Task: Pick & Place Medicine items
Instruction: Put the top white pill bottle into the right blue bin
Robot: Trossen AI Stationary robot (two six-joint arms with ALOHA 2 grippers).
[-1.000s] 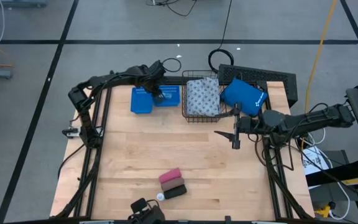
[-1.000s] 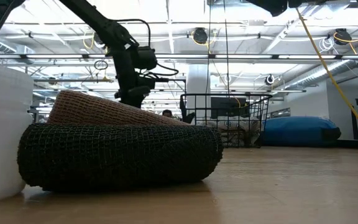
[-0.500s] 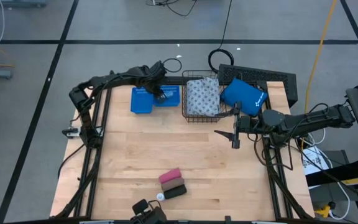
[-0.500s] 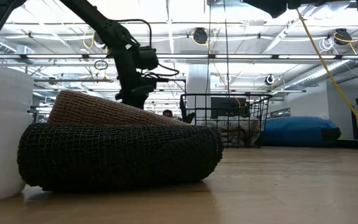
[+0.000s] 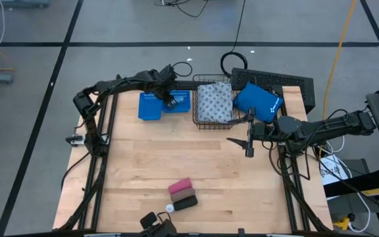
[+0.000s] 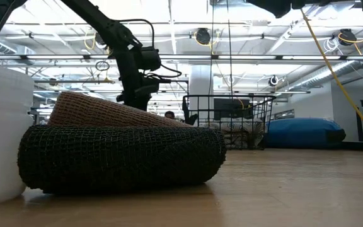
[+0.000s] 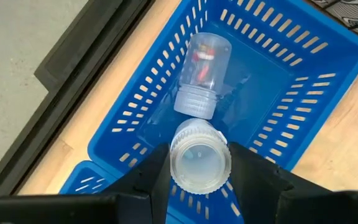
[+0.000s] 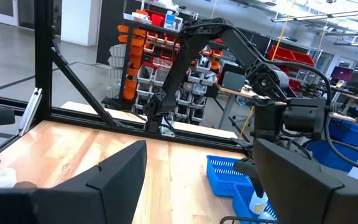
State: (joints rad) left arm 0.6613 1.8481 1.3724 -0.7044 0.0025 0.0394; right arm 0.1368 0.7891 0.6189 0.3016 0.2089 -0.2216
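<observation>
Left gripper (image 7: 199,171) clasps a small white round bottle (image 7: 200,158) above the blue perforated plastic tray (image 7: 303,59) – I would lower it beside the clear bottle (image 7: 202,71) lying inside, then release gently.

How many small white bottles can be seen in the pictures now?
3. One bottle is in the left gripper over the blue tray, another lies inside that tray, and the third stands beside the blocks.
</observation>
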